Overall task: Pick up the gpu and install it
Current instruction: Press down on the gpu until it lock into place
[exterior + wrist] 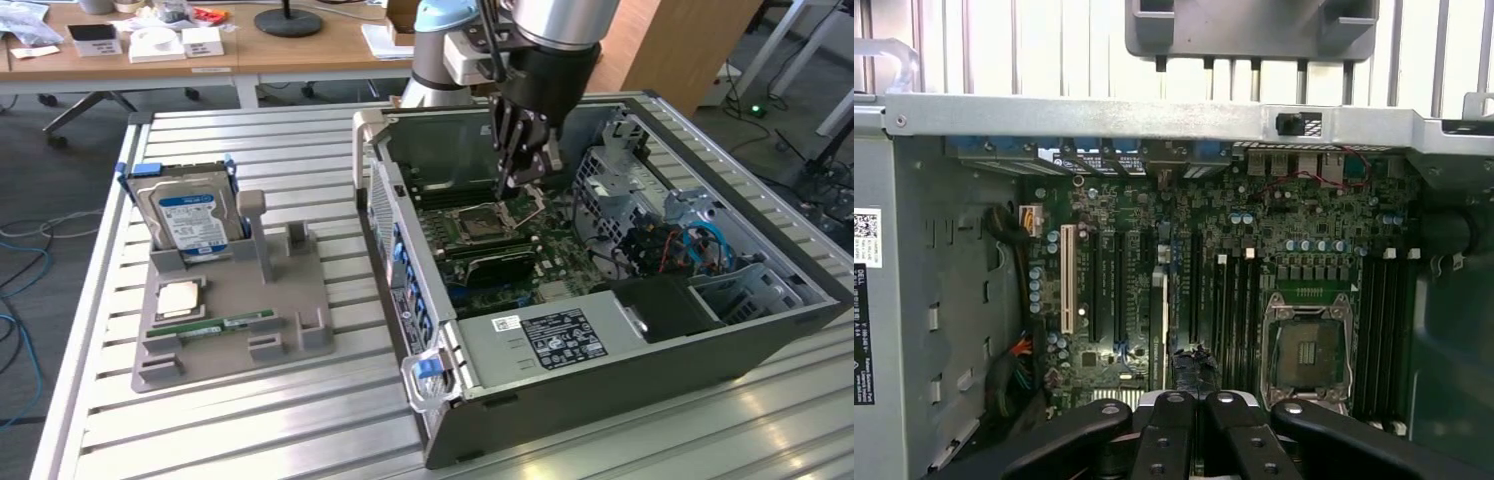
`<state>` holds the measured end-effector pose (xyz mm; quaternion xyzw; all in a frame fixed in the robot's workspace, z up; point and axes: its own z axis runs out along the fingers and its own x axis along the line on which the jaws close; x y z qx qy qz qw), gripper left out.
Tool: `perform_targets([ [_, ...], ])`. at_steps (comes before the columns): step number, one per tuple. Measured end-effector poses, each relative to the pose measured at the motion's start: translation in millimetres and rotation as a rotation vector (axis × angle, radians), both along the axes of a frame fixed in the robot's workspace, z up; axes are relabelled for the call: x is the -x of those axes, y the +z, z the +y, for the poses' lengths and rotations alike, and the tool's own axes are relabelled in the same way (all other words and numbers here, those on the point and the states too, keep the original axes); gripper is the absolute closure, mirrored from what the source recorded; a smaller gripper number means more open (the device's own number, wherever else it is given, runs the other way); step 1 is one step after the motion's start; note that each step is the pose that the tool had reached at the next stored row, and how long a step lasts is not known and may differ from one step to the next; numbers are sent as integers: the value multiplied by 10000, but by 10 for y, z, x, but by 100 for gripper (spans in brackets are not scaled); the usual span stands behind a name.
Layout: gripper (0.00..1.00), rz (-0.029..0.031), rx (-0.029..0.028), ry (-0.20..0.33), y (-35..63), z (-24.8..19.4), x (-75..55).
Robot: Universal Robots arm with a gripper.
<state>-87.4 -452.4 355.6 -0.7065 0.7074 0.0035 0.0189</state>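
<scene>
The gpu (497,266) is a thin dark card standing on edge in a slot of the motherboard inside the open computer case (400,235). In the wrist view the gpu (1158,330) shows as a narrow grey strip among the expansion slots. My gripper (519,190) hangs shut inside the case, over the board near the CPU socket (474,222) and a little above the card. In the wrist view its black fingers (1164,420) press together, and I see nothing held between them.
A grey parts tray (287,300) lies on the slatted table at the exterior view's left, holding a blue-labelled hard drive (190,220), a green memory stick (227,325) and a processor chip (180,298). The power supply (561,338) and drive cages (694,240) crowd the case.
</scene>
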Motion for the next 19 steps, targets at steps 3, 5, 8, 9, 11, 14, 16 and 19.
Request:
perform_targets([
  [3, 89, -1, -1, -1, -6, -17, -1],
  [5, 89, -1, -2, -7, -28, -19, 0],
  [8, 89, -1, -2, -8, -83, -19, -1],
  [9, 89, 0, -1, -10, -100, -19, -1],
  [11, 89, 0, 0, -12, -137, -19, -1],
  [14, 89, -1, -1, -13, -192, -19, -1],
  [16, 89, -1, -1, -13, -227, -19, -1],
  [19, 89, -1, -1, -12, -276, -19, -1],
])
